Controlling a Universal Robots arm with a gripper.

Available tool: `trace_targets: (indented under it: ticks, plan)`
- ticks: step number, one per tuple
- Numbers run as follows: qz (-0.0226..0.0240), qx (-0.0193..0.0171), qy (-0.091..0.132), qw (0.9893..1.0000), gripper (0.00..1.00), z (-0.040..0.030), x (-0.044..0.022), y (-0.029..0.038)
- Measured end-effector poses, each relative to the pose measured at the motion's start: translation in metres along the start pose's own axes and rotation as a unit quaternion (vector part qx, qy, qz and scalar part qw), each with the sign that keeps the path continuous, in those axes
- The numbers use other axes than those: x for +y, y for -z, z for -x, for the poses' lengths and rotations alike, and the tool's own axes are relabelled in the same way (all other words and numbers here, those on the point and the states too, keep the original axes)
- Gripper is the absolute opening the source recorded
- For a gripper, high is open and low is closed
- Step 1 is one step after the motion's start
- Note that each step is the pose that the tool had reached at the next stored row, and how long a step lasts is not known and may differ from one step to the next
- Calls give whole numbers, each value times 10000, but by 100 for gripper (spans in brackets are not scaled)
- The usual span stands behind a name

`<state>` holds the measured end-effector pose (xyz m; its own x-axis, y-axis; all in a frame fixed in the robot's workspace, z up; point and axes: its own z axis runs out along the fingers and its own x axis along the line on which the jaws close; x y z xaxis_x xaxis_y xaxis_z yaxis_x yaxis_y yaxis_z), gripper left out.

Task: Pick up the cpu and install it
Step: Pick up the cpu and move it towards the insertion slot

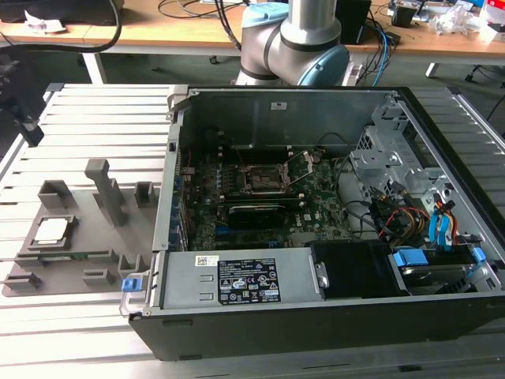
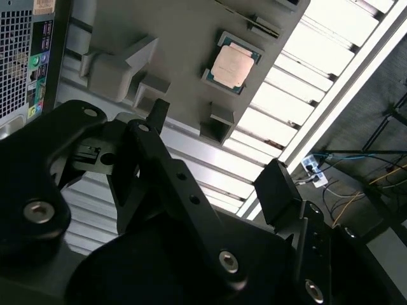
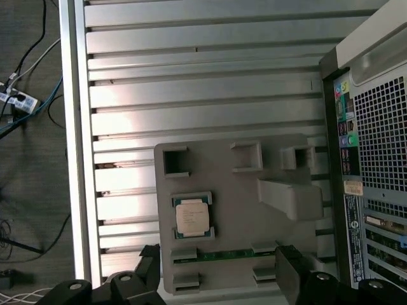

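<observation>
And there's the cpu (image 1: 50, 230), lying flat in its pocket on the grey tray (image 1: 88, 237), out at nine o'clock from the open case (image 1: 316, 335) in the exterior view, well apart from the socket (image 1: 260, 180) on the board inside. The arm (image 1: 304, 35) rises at twelve o'clock, behind the case. In the second wrist view the gripper (image 2: 216, 143) hangs above the tray, its two black fingers (image 2: 159, 117) spread wide with nothing between them. The first wrist view has the cpu (image 3: 193, 216) silvery side up, untouched, clear of both fingers. A thin green memory stick (image 3: 238, 255) lies on the tray just beside that pocket. Tray and case both sit on the ribbed metal table (image 1: 102, 103)
</observation>
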<state>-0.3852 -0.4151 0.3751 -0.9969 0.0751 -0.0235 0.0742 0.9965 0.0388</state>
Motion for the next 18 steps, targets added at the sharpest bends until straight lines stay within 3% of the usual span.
trace_targets:
  ticks: [18]
  plan:
    - [-7,0,0,10000,81,-5,-8,-212]
